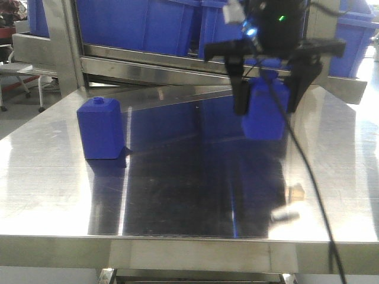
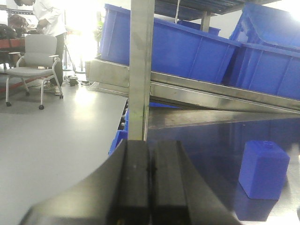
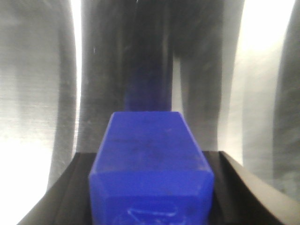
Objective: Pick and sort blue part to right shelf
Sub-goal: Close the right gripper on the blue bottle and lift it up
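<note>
Front view: right claw [image 1: 266, 108] clasped the blue part [image 1: 264, 125]; squat blue block [image 1: 100, 129] stood left of it on the surface [image 1: 177, 195], right shelf [image 1: 177, 68] behind.
Left wrist: left claw [image 2: 150, 171] was pinched together, empty.
Right wrist: blue part [image 3: 150, 150] sat gripped inside the right claw [image 3: 150, 192].

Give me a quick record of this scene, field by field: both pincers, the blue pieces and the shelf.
right pincer: shut on the blue part, one finger on each side
blue part: over the table, in front of the shelf; cannot tell if it is lifted clear
left pincer: shut, holding nothing
squat block: standing on the table's left side, apart from both pincers
shelf: behind the table, holding blue bins
task state: blue part not yet on the shelf
</note>
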{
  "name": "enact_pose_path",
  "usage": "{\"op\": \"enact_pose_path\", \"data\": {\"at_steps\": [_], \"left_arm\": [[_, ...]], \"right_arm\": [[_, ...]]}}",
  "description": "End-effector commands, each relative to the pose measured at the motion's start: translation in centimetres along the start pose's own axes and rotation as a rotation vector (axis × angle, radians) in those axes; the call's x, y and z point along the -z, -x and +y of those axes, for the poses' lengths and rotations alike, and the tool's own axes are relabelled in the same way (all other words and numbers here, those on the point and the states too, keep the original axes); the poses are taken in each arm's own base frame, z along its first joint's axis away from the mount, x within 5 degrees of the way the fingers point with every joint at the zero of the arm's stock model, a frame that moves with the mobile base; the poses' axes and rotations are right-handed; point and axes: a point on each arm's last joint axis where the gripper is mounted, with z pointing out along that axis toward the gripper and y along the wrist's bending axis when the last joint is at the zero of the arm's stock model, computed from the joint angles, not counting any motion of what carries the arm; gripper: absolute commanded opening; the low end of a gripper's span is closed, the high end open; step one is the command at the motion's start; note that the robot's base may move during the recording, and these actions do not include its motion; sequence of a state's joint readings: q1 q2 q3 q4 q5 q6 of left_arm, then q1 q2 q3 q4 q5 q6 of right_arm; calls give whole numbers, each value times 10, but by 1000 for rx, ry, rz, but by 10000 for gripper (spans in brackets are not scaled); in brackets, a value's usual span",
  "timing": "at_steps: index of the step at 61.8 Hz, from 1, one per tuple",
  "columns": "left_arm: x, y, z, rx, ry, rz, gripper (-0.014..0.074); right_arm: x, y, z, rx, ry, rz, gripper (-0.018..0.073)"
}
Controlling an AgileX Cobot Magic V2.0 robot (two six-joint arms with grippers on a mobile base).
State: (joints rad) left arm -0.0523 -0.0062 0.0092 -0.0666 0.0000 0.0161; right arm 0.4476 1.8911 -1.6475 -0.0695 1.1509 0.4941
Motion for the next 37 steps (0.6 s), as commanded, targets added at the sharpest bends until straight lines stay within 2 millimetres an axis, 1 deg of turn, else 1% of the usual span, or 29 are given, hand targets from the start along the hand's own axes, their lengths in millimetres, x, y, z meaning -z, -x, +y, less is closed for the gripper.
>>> {"op": "enact_pose_path", "data": {"at_steps": [1, 11, 12, 17, 21, 22, 23, 26, 28, 37], "left_arm": [[2, 2, 0, 15, -3, -93, 123], [2, 2, 0, 15, -3, -93, 123], [2, 2, 0, 15, -3, -93, 123], [2, 2, 0, 15, -3, -93, 124], [2, 2, 0, 15, -3, -93, 124], [2, 2, 0, 15, -3, -93, 123], [2, 2, 0, 15, -3, -93, 123], [2, 2, 0, 15, -3, -93, 124], [2, 2, 0, 15, -3, -93, 123], [2, 2, 0, 15, -3, -93, 123]], "right_arm": [[49, 3, -22, 52, 41, -180, 414], [62, -10, -57, 119, 39, -290, 414], [65, -12, -61, 124, 39, -307, 414], [68, -21, -80, 149, 27, -359, 414], [74, -30, -96, 159, 25, -418, 414], [72, -33, -100, 154, 23, -423, 414], [75, -34, -102, 159, 26, -446, 414], [75, -41, -112, 160, 27, -491, 414], [78, -47, -117, 161, 28, -530, 414], [79, -72, -142, 172, -2, -686, 414]]}}
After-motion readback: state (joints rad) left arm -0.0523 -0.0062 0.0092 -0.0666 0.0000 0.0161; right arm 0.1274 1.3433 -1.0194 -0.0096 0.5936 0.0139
